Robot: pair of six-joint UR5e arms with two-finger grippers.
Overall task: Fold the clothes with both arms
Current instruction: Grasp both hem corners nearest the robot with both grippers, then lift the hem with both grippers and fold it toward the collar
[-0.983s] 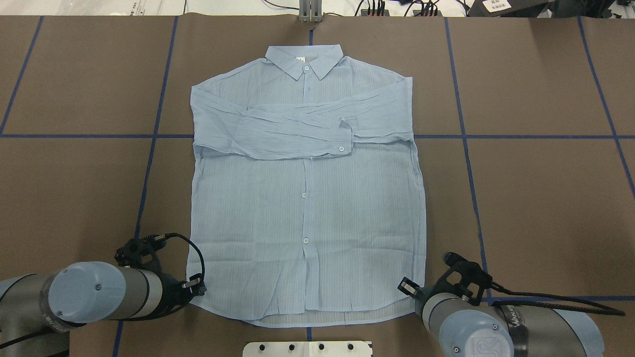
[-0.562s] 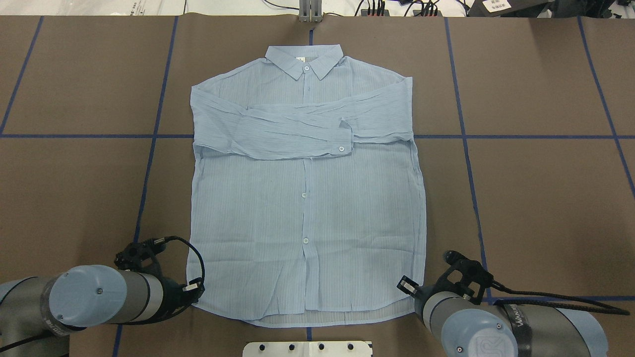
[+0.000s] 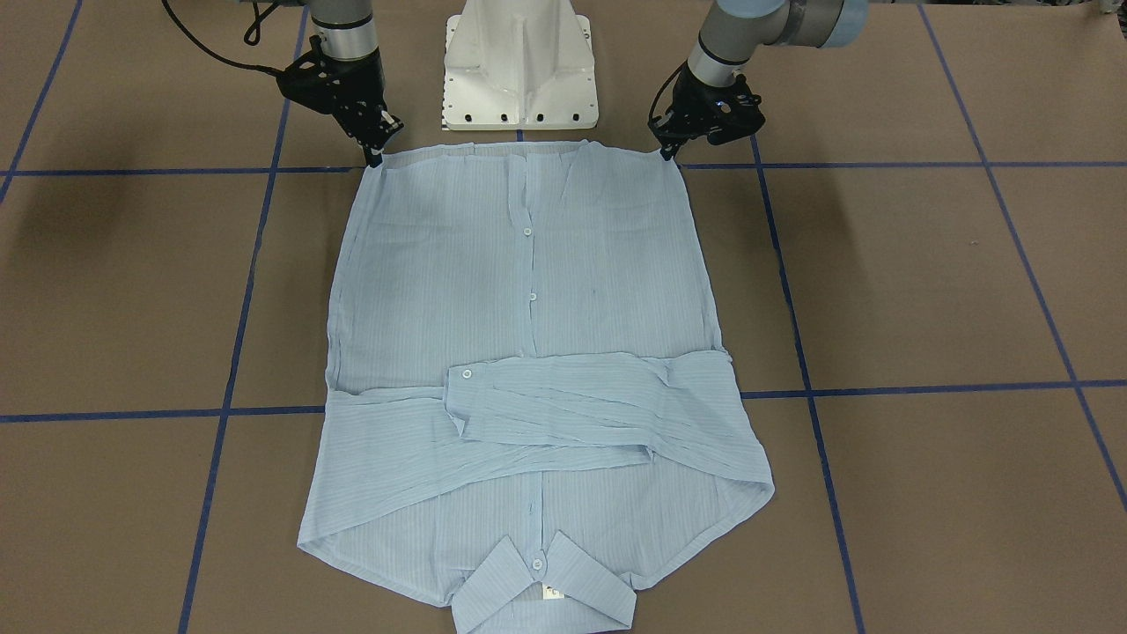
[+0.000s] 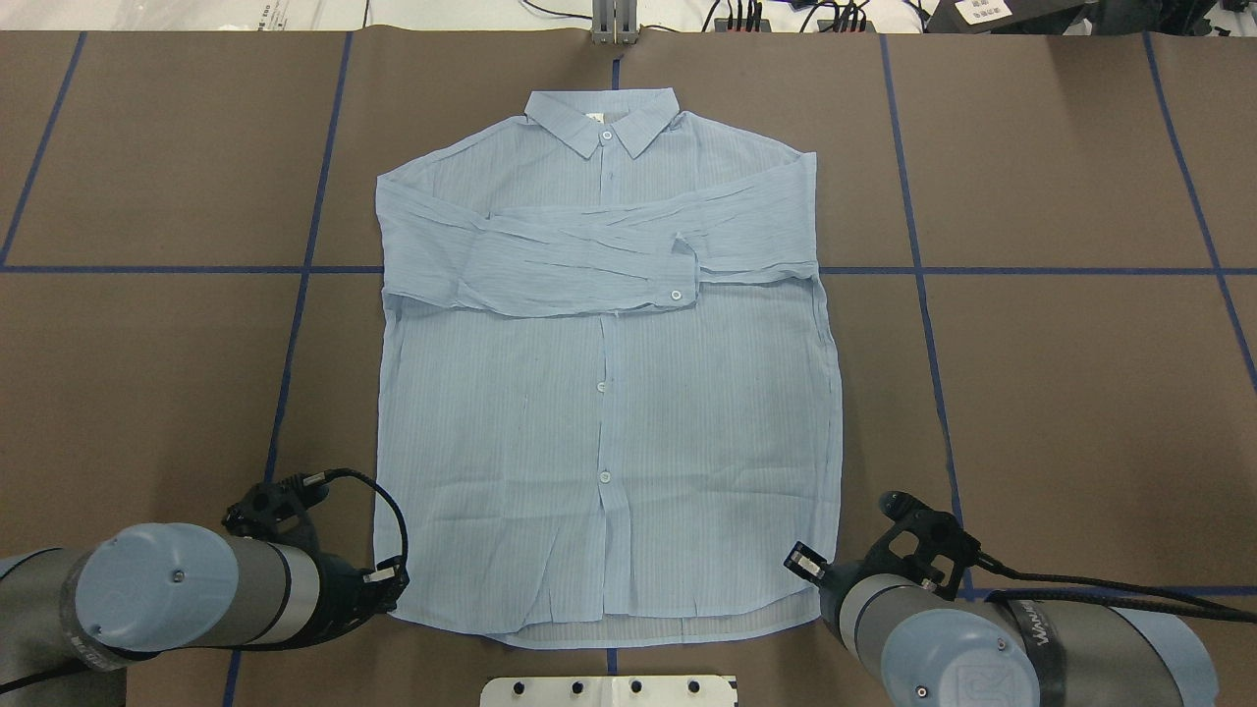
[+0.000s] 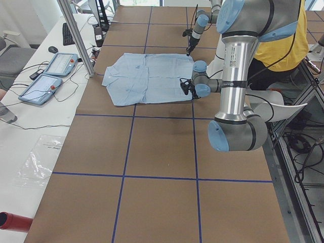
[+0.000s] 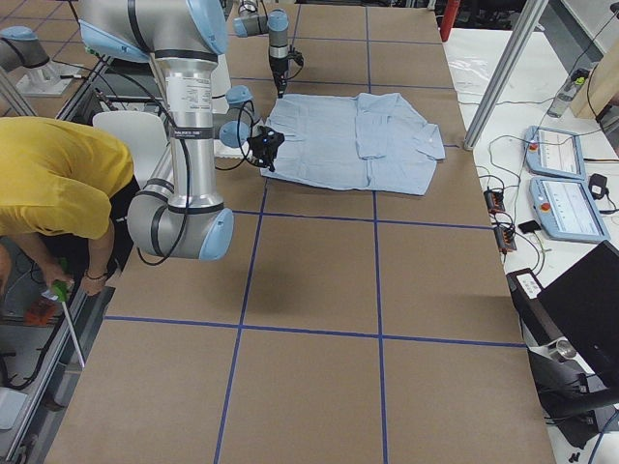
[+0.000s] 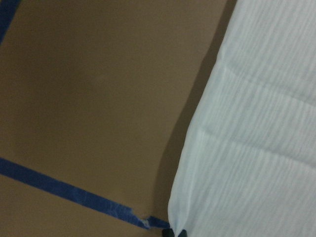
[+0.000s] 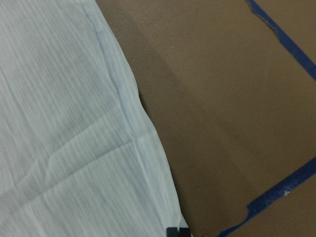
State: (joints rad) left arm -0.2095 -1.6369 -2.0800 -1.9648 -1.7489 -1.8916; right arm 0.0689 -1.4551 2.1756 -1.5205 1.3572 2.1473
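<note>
The light blue striped shirt [image 4: 609, 412] lies flat and buttoned on the brown table, collar at the far side, both sleeves folded across the chest. My left gripper [image 4: 389, 587] is at the shirt's near left hem corner, and its wrist view shows the fingertips [image 7: 176, 232] closed on the fabric edge [image 7: 256, 148]. My right gripper [image 4: 807, 570] is at the near right hem corner, with its tips [image 8: 177, 231] closed on the hem [image 8: 64, 123]. In the front-facing view the left gripper [image 3: 667, 151] and the right gripper [image 3: 376, 157] touch the two hem corners [image 3: 528, 291].
The white pedestal base [image 3: 519, 79] stands just behind the hem. Blue tape lines [image 4: 1031, 270] cross the table. A person in yellow [image 6: 58, 193] bends beside the robot. Control tablets [image 5: 50, 76] lie beyond the table's far edge.
Both arms have risen slightly. The left hem corner has drawn in a little at the left gripper. The rest of the shirt has not moved.
</note>
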